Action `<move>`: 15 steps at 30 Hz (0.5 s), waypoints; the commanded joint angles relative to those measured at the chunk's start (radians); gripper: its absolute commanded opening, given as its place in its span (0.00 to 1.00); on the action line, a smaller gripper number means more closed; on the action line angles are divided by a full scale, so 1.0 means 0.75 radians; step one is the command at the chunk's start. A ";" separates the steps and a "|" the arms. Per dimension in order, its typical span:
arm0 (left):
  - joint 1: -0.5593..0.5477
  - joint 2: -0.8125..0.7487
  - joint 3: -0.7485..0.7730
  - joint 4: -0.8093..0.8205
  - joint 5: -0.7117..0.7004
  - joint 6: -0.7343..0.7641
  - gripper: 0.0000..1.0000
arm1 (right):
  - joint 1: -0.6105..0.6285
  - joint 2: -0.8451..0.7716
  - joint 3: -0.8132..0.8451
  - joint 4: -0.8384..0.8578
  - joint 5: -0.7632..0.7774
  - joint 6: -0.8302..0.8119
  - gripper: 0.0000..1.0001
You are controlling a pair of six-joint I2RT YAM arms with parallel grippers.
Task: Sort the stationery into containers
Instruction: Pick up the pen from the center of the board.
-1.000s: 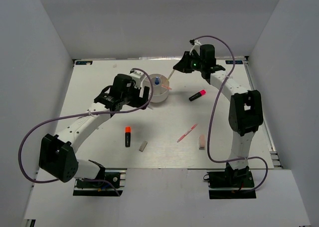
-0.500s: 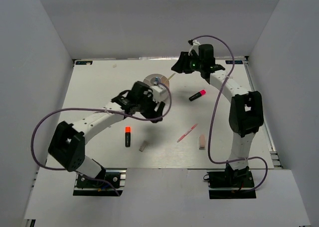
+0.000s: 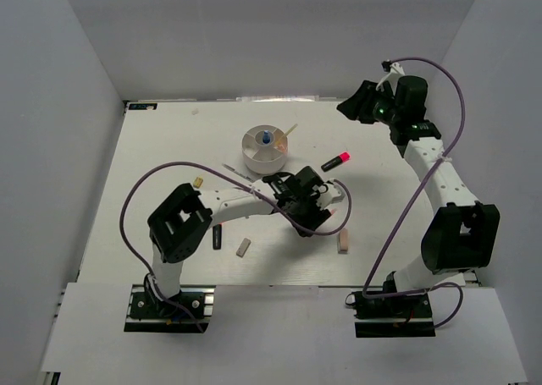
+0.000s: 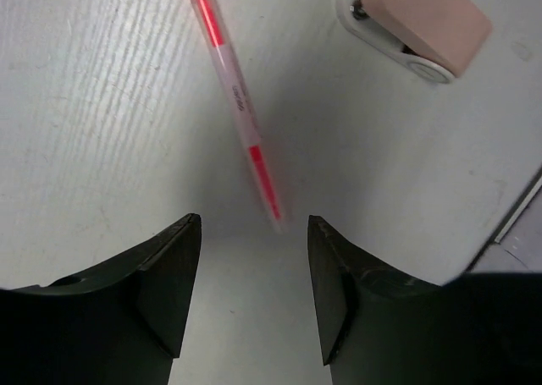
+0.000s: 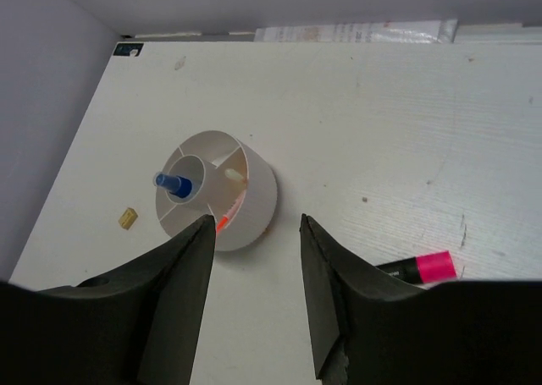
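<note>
Round white tub stands far back on the table. It has a low wall and thin partitions around a small middle ring. A blue-capped bottle stands upright in that ring. A cream stick end and a pink-orange sliver poke from side compartments; we cannot tell what they are.

The pink pen has a clear barrel with pink sections. It lies flat, nearer the arm bases than the tub and to the tub's right, well apart from it. The left gripper is spread, one finger either side of the pen's end, neither touching it. From overhead that gripper covers most of the pen. A pink-beige mini stapler with a white base lies near the pen, cut off by the frame edge.

The right gripper is spread with nothing between its fingers, far right of the tub.

A pink-capped highlighter lies right of the tub. A black marker lies on the tub's near side, its cap hidden under the left arm. A grey eraser lies beside the marker. A small tan bit lies near-left of the tub, too small to identify.
</note>
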 commanded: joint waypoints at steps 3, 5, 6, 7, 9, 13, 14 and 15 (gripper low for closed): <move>-0.028 0.068 0.094 -0.044 -0.126 0.010 0.60 | -0.064 -0.059 -0.062 -0.021 -0.070 0.041 0.50; -0.042 0.085 0.098 -0.036 -0.146 0.021 0.58 | -0.078 -0.070 -0.062 -0.025 -0.080 0.041 0.50; -0.042 0.089 0.100 -0.034 -0.160 0.023 0.55 | -0.088 -0.072 -0.062 -0.029 -0.089 0.045 0.50; -0.056 0.095 0.106 -0.032 -0.193 0.025 0.54 | -0.092 -0.072 -0.060 -0.029 -0.093 0.045 0.50; -0.069 0.111 0.110 -0.026 -0.213 0.033 0.53 | -0.113 -0.072 -0.064 -0.029 -0.103 0.057 0.49; -0.093 0.134 0.114 -0.017 -0.228 0.033 0.52 | -0.129 -0.080 -0.074 -0.025 -0.117 0.063 0.49; -0.105 0.136 0.106 -0.013 -0.232 0.029 0.52 | -0.137 -0.082 -0.076 -0.025 -0.123 0.065 0.49; -0.106 0.138 0.088 -0.003 -0.234 0.025 0.51 | -0.142 -0.082 -0.079 -0.025 -0.125 0.063 0.49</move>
